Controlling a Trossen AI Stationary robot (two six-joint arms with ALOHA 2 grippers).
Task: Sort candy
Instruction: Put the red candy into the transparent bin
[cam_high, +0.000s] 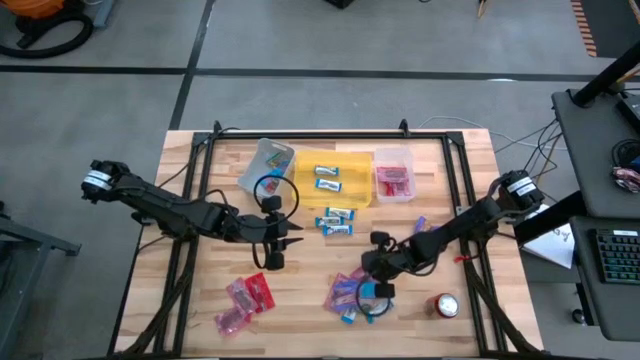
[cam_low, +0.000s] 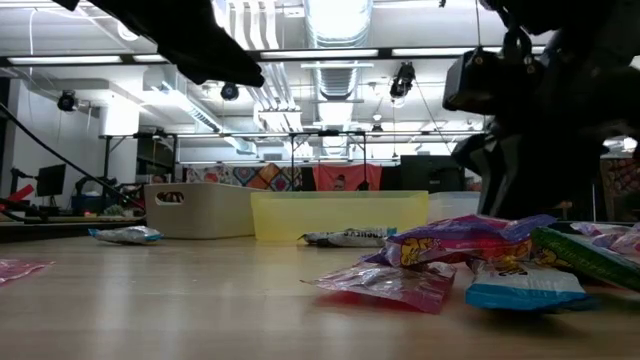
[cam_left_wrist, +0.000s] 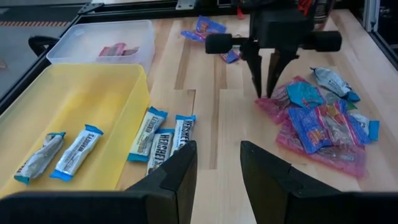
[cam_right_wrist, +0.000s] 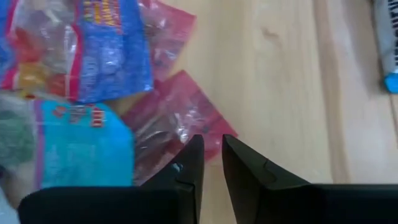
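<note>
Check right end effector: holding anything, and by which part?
Right end effector is holding nothing yet, still closing at the corner of a red-pink candy wrapper at the pile's edge, not lifted.

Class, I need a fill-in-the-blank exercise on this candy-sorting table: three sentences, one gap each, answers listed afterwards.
1. The yellow bin stands between a grey bin and a ____ bin holding red-pink candy.
2. The round red and silver can stands on the wooden ____.
3. The right gripper is over the mixed candy pile, while the ____ gripper is near the table's middle.

Answers: clear; table; left
</note>
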